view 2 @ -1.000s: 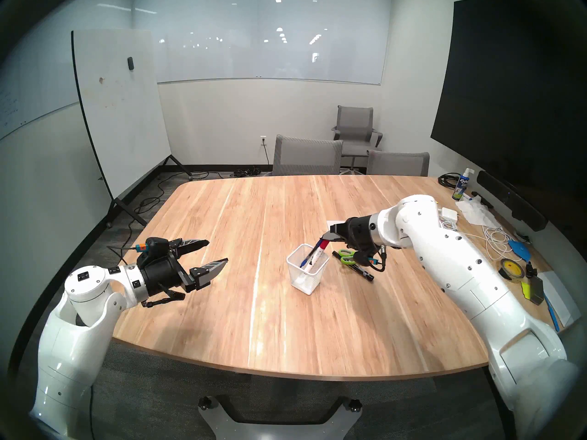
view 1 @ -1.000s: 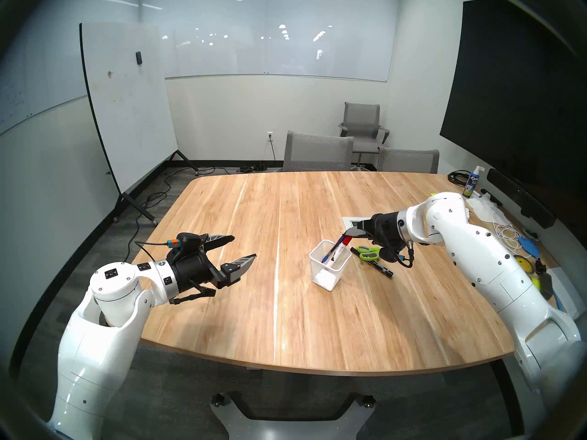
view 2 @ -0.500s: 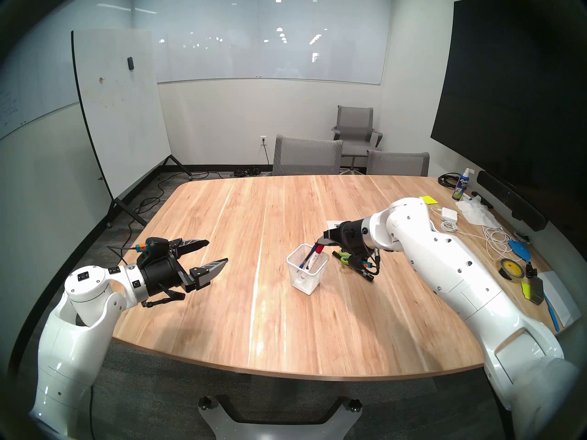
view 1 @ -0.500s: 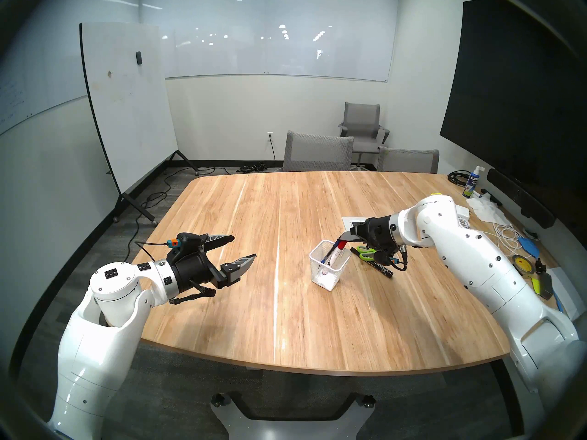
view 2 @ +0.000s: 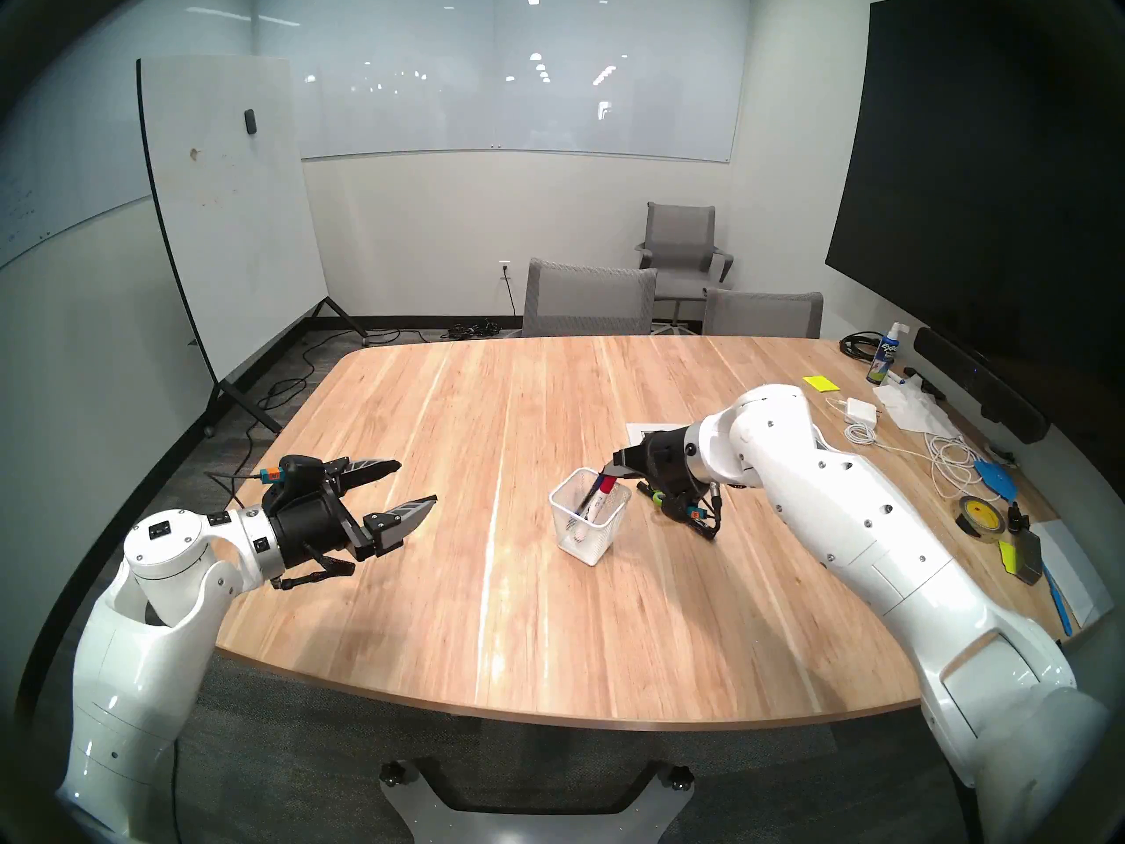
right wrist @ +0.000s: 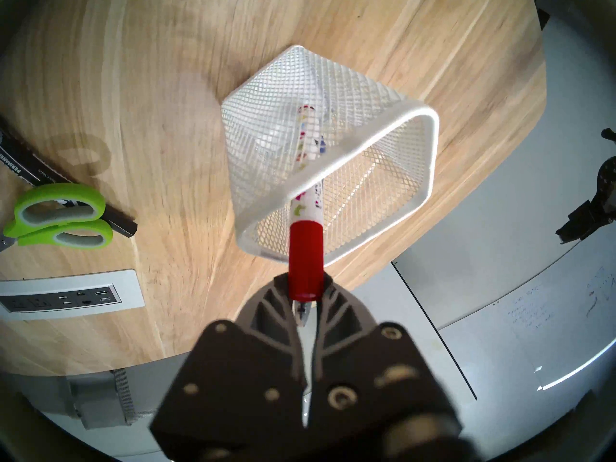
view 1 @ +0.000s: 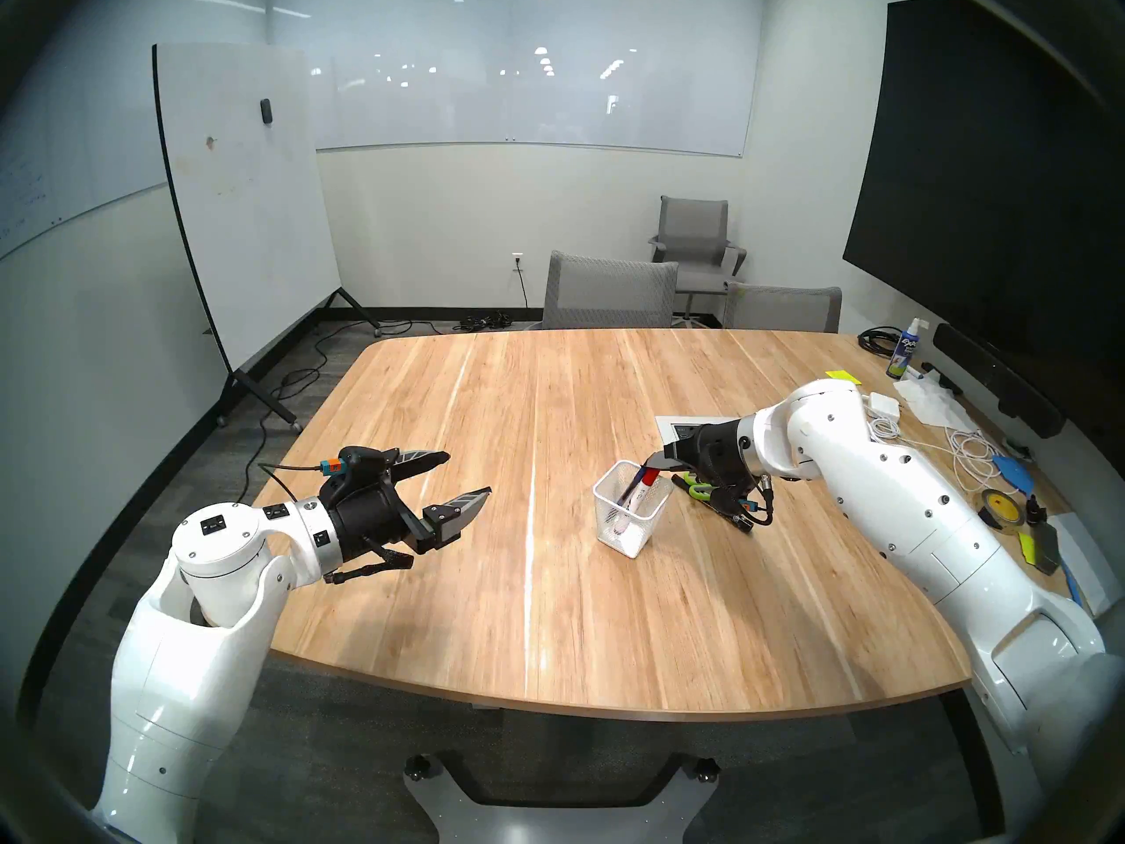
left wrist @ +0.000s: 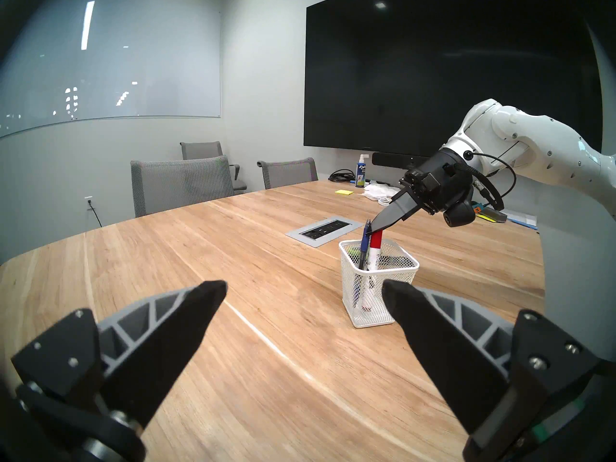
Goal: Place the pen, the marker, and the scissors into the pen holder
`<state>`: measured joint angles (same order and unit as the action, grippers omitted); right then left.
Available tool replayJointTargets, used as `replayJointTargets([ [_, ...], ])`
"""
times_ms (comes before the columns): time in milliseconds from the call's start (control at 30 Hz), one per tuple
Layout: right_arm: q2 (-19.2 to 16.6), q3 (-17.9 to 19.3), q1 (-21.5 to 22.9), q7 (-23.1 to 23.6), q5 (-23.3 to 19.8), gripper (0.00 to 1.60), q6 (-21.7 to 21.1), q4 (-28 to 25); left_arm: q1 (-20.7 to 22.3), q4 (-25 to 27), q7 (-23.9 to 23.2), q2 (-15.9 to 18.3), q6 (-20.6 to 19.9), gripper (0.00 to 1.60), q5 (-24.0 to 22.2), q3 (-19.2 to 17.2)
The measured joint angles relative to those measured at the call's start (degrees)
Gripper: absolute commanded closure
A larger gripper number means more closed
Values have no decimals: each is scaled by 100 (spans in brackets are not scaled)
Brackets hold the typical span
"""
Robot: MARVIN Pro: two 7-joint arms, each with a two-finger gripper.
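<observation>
Right now my right gripper (right wrist: 305,293) is clamped shut on the red cap of the white marker (right wrist: 306,241), which slants down into the holder (right wrist: 430,158), its lower end inside the mesh. The holder stands upright on the tabletop (view 1: 487,398), right of the middle. The pen (left wrist: 365,248) is already in it, leaning beside the marker, its blue cap poking above the rim just next to my right gripper's tip. The scissors (right wrist: 60,218) lie flat on the tabletop to the right of the holder, under my right wrist, their green handles resting over a black marker (right wrist: 30,166) that lies there too. A power outlet panel (left wrist: 324,233) is set into the tabletop beyond them. My left gripper (view 1: 469,474) hangs above the tabletop's left part, its 2 fingers (left wrist: 186,318) spread wide and holding nothing, well apart from the holder.
</observation>
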<state>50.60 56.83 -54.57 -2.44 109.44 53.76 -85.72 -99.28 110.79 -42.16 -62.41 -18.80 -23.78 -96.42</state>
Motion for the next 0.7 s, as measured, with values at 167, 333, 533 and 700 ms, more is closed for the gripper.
replayJointTargets([
  [167,25,-20,0,-29,54,160,6,12,0,0,0,0,0,0,0,0],
  [333,42,-22,0,-56,97,160,20,16,0,0,0,0,0,0,0,0],
  [533,69,-24,0,-80,130,0,60,16,0,0,0,0,0,0,0,0],
  [700,92,-25,0,-93,174,0,62,13,0,0,0,0,0,0,0,0],
])
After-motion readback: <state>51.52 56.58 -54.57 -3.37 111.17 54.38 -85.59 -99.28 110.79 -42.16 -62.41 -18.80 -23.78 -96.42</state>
